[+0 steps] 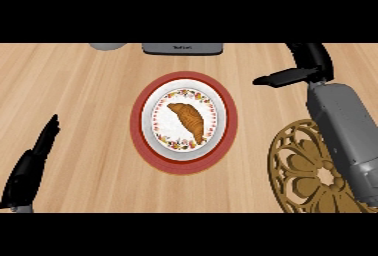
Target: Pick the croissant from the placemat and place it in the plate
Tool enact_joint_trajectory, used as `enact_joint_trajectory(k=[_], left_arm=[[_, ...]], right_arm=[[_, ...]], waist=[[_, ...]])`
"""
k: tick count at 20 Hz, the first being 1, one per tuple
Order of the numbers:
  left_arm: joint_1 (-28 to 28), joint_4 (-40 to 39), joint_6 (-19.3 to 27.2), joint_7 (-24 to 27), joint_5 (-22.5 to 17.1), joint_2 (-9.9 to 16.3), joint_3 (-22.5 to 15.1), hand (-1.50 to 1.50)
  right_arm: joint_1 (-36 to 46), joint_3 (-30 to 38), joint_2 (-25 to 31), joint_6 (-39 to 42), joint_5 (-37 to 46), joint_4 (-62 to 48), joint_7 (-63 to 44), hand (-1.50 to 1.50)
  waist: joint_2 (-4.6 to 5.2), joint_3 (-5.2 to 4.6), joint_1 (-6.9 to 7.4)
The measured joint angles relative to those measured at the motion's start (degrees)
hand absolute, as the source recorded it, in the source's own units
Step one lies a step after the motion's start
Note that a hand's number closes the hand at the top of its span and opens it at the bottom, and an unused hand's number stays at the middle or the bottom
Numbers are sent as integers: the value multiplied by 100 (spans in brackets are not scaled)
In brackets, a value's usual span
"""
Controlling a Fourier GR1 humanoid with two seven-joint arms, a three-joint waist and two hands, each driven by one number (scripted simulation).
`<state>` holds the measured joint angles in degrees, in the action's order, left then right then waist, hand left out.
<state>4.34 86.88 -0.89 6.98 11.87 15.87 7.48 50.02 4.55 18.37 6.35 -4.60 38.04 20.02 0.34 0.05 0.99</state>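
Golden-brown, the croissant (pixel 188 121) is seen in the head view lying inside the plate (pixel 156 131), which is white with a floral ring and a red rim; nothing else is held by the plate. Its long axis is set on a diagonal, from upper left to lower right. The right hand (pixel 289 76) is found well apart from it, up and to the right over bare wooden counter (pixel 81 100), fingers stretched flat and pointing left, nothing grasped. The right forearm crosses above the carved wooden placemat (pixel 303 170), on which nothing is seen. The left hand (pixel 33 162) is shown at the lower left edge, straight-fingered and idle, also well away. Of the two, neither is touching the croissant. The placing is judged to be already done, with only a withdrawal of the right arm left. A grey appliance (pixel 181 48) is cut off at the counter's far edge.
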Motion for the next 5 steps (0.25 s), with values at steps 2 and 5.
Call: enact_joint_trajectory(k=[2, 5], left_arm=[[64, 23, -16, 78, 15, -29, -25, 0], [-1, -21, -24, 53, 29, -34, 9, 0]], right_arm=[[90, 100, 184, 182, 62, -471, 392, -150], [232, 227, 453, 486, 112, -978, 720, -150]], waist=[[16, 0, 46], [19, 1, 51]])
